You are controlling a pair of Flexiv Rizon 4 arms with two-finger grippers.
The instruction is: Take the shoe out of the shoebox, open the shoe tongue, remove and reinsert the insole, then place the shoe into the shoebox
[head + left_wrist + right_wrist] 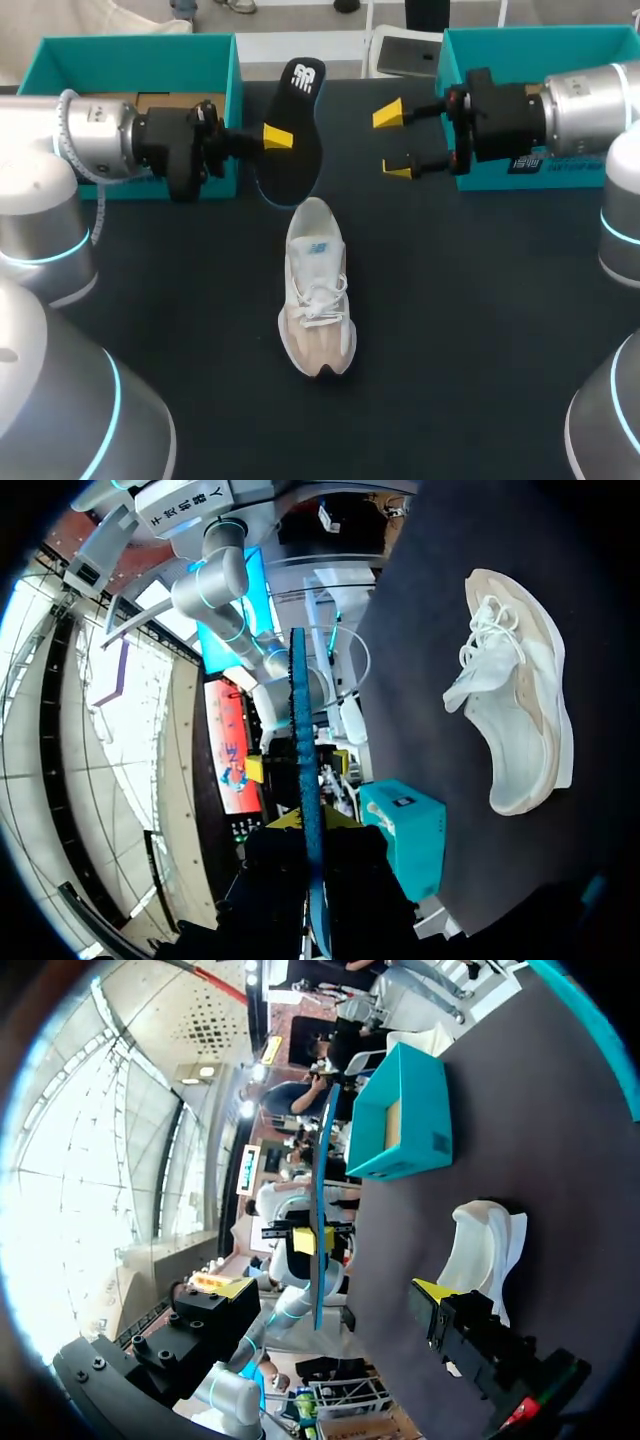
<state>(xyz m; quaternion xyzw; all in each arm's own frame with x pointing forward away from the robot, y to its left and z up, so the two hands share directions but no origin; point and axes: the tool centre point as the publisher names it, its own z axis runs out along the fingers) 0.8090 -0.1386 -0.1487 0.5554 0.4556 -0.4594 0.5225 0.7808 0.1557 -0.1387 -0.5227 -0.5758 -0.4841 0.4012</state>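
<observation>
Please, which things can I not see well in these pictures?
- Inside of the shoe: head view, tongue and laces cover it.
- Far finger of the left end effector: head view, behind the insole.
- Inside of the right box: head view, covered by the right arm and cut off by the edge.
- Faces of the insole: left wrist view, seen only edge-on.

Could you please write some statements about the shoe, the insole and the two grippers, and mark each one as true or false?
1. The left gripper is shut on the black insole. True.
2. The right gripper grips the white shoe. False: it is open and empty, apart from the shoe.
3. The shoe lies inside a teal box. False: it stands on the dark table, between the two arms.
4. The insole is out of the shoe. True.
</observation>
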